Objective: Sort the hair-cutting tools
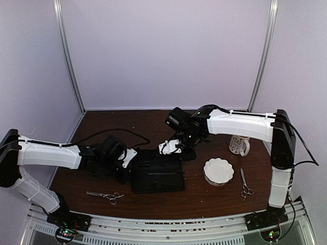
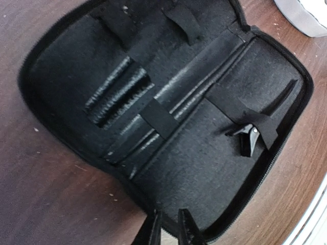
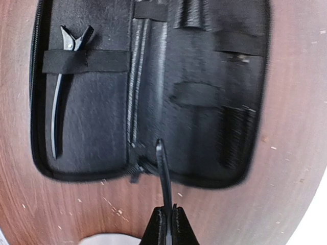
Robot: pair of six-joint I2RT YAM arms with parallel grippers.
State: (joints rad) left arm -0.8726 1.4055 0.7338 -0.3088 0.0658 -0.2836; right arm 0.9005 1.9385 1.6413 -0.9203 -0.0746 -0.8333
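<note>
Dark brown wooden table (image 1: 204, 201) bears an open flat black fabric zip case (image 1: 157, 176). The right gripper (image 3: 166, 217) pinches a thin black hair clip (image 3: 162, 168) at the case's edge. A second black clip (image 3: 61, 97) sits under a strap inside. The left gripper (image 2: 168, 229) is narrow, and it holds nothing. Slim silver scissors (image 1: 104, 195) lie to the left and a second silver pair (image 1: 246, 186) to the right. The held clip looks light, stiff and slippery, so it is best gripped at its hinge end.

Overhead overview; wrist views close above case (image 1: 157, 177)

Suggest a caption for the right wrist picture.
Right end effector, shut on a thin black clip, at the edge of the open case; a second clip sits under its strap.
</note>
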